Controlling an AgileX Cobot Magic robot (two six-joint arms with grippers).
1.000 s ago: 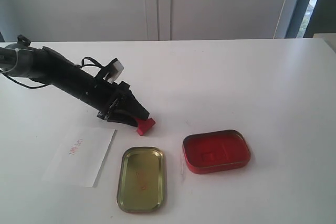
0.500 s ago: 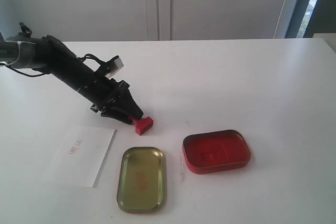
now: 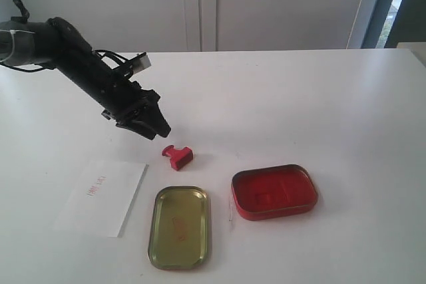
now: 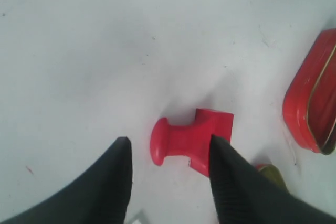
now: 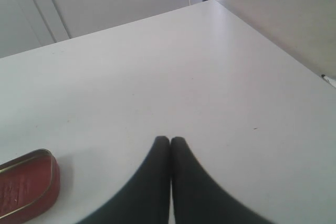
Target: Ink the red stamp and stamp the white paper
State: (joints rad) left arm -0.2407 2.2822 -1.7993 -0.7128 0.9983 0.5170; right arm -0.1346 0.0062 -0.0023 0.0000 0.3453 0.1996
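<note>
The red stamp (image 3: 178,156) (image 4: 191,139) lies on its side on the table, knob pointing left, above the gold lid. My left gripper (image 3: 160,130) (image 4: 169,141) hovers up and to the left of it, open, touching nothing; the stamp shows between the spread fingers in the left wrist view. The white paper (image 3: 103,196) lies flat at the front left with a small red imprint on it. My right gripper (image 5: 170,140) is shut on nothing above bare table and does not show in the exterior view.
An open red ink tin (image 3: 274,191) (image 4: 310,108) (image 5: 26,182) sits right of the stamp. A gold tin lid (image 3: 180,226) lies between the tin and the paper. The white table's far edge meets a wall with cabinet doors.
My left gripper has drawn back up and to the left, away from the stamp. The stamp stays on the table, lying on its side with its knob now exposed.
</note>
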